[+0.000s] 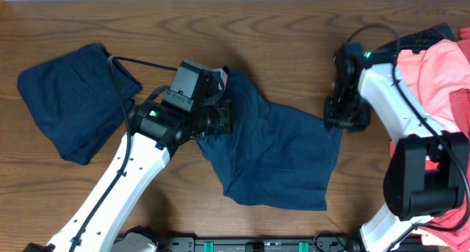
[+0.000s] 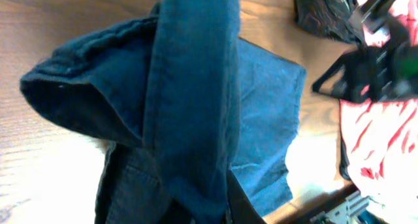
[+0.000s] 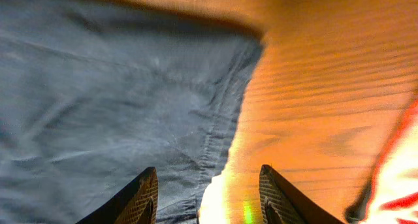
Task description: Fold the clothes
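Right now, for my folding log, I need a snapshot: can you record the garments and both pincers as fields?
garment in work: navy shorts, spread mid-table, upper-left end lifted
left pincer: shut on navy shorts, cloth draped over it
right pincer: open, fingers either side of the shorts' right hem
other navy garment: flat at far left, apart
salmon-pink garment: at right edge
surface: wooden table

Rumpled dark navy shorts (image 1: 286,156) sprawl across the middle of the desk (image 1: 242,17), one end bunched and raised. A second navy garment (image 1: 70,101) lies flat near the desk's left edge. A salmon-pink piece (image 1: 440,76) and a black patterned piece (image 1: 429,37) overlap at its right edge.
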